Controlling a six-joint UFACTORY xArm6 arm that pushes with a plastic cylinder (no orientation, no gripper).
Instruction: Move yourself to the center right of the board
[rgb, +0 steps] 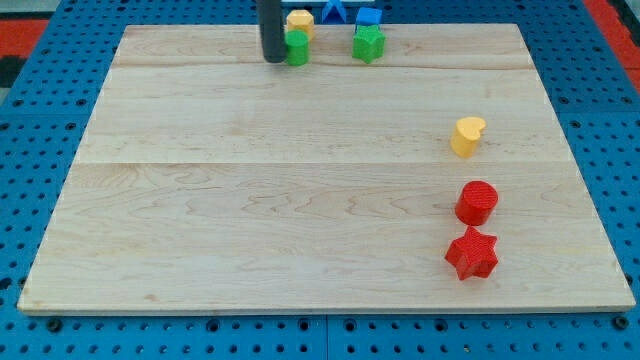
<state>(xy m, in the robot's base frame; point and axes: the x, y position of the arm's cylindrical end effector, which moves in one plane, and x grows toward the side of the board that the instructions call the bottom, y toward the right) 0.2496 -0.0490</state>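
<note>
Tip (273, 58) of my rod, with no gripper to open or hold anything, stands far on the table (250, 230), touching the green block (297, 48). Center right lies nearer and rightward, beside the yellow heart block (466, 137).

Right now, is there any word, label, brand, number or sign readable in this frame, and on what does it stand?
None: no text, number or sign shows anywhere.
The wooden board is bare grain.
The blocks, such as the yellow heart, red cylinder and red star, carry no markings.
My tip is plain dark.
</note>
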